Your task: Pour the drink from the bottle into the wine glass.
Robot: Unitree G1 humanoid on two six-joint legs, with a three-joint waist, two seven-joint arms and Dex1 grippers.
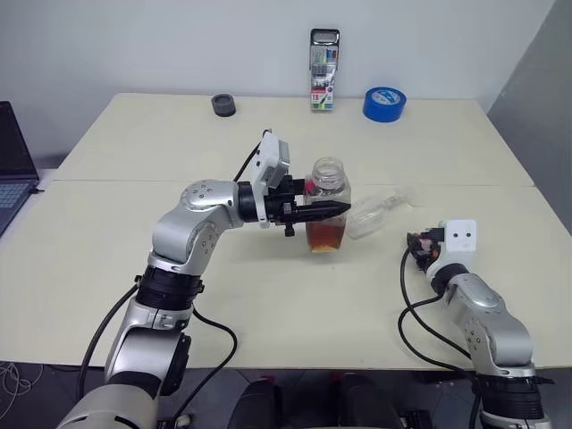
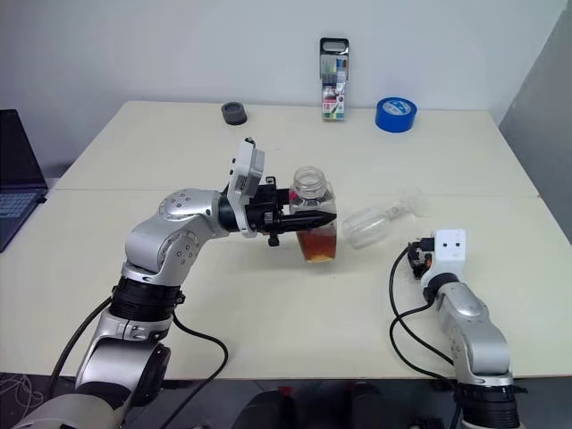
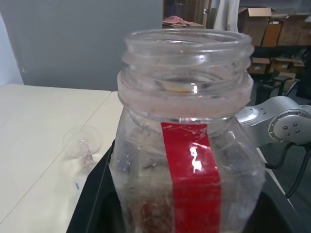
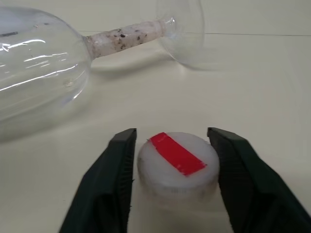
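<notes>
Left eye view: the left arm bends in from nine o'clock, its left pincer (image 1: 332,211) level and clamped on the one bottle (image 1: 327,204) at mid-surface, uncapped and upright, the drink (image 1: 325,236) pooled low inside. One wine glass (image 1: 380,212) lies on its side just beside the bottle toward three o'clock. The right arm rests low at four o'clock — its right pincer (image 4: 171,162) has its fingers apart either side of the single cap (image 4: 177,162), standing on the surface (image 1: 134,259). Bare room lies toward seven o'clock.
</notes>
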